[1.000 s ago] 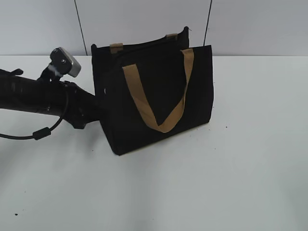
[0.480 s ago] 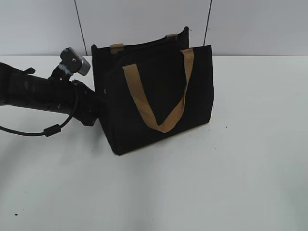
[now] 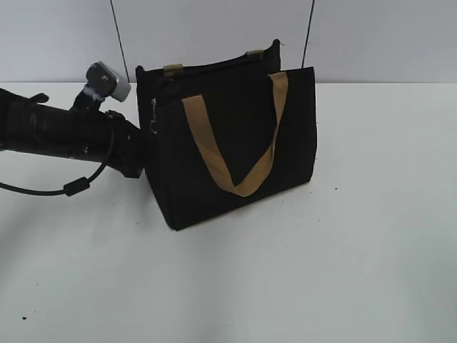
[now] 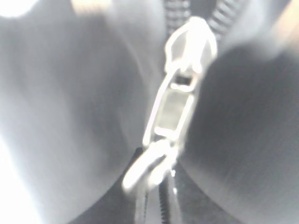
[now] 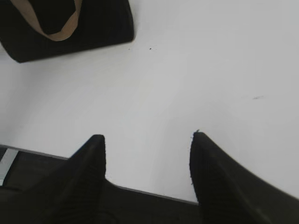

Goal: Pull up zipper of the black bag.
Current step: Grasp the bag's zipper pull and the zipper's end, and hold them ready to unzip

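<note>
The black bag [image 3: 232, 150], a boxy fabric tote with flat tan webbing handles [image 3: 235, 146], stands upright on the white table [image 3: 343, 271], toward the rear and slightly left of centre in the exterior view; its long axis runs left to right, with the right end angled away toward the back wall. The near handle droops in a V over the front panel, and two short tan tabs show on the far rim. The zipper [image 4: 180, 112] lies along the bag's top rim; its silver pull appears at the left end of the bag in the exterior view [image 3: 153, 118], hanging downward. In the left wrist view the pull fills the frame, blurred, elongated top to bottom, with dark teeth above and below it. The left arm [image 3: 64, 132] reaches in horizontally, its tip against the bag's left end; the left gripper's fingers are closed on the zipper pull. The right gripper [image 5: 147, 144] hovers over bare table, fingers spread, holding nothing, well apart from the bag.
</note>
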Motion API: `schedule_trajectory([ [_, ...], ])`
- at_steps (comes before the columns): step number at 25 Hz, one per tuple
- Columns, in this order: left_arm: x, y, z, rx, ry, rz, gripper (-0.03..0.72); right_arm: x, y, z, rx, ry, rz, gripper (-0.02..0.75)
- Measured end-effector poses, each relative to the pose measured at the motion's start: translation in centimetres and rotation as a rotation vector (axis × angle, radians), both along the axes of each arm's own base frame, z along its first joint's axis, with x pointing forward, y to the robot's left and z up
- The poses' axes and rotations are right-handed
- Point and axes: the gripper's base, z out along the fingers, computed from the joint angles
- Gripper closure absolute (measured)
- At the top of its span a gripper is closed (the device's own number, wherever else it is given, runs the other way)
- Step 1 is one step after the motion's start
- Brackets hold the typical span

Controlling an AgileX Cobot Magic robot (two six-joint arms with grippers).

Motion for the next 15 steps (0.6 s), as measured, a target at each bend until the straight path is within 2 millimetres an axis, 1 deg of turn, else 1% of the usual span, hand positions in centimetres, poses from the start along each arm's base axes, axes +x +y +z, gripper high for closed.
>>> schedule_trajectory([
  [3, -0.1, 0.0, 1.4, -0.033, -0.025, -0.005, 0.650, 1.5, 0.6, 0.7, -0.001, 0.077, 0.068, 0.320],
  [5, -0.2, 0.1, 2.4, -0.049, -0.045, -0.001, 0.650, 2.7, 0.9, 1.7, -0.019, 0.109, 0.123, 0.344],
  [6, -0.2, 0.1, 2.8, -0.056, -0.051, 0.001, 0.651, 3.4, 1.0, 2.6, -0.031, 0.110, 0.151, 0.356],
  [9, -0.3, 0.2, 4.1, -0.076, -0.065, 0.016, 0.651, 5.7, 1.3, 4.9, -0.061, 0.119, 0.198, 0.375],
  [10, -0.4, 0.2, 4.4, -0.082, -0.069, 0.020, 0.651, 6.8, 1.4, 5.8, -0.067, 0.131, 0.211, 0.379],
  [13, -0.5, 0.3, 5.1, -0.090, -0.080, 0.027, 0.652, 9.4, 1.8, 7.4, -0.084, 0.145, 0.267, 0.386],
  [15, -0.6, 0.6, 5.2, -0.097, -0.072, 0.042, 0.652, 11.3, 2.1, 8.1, -0.080, 0.159, 0.313, 0.389],
])
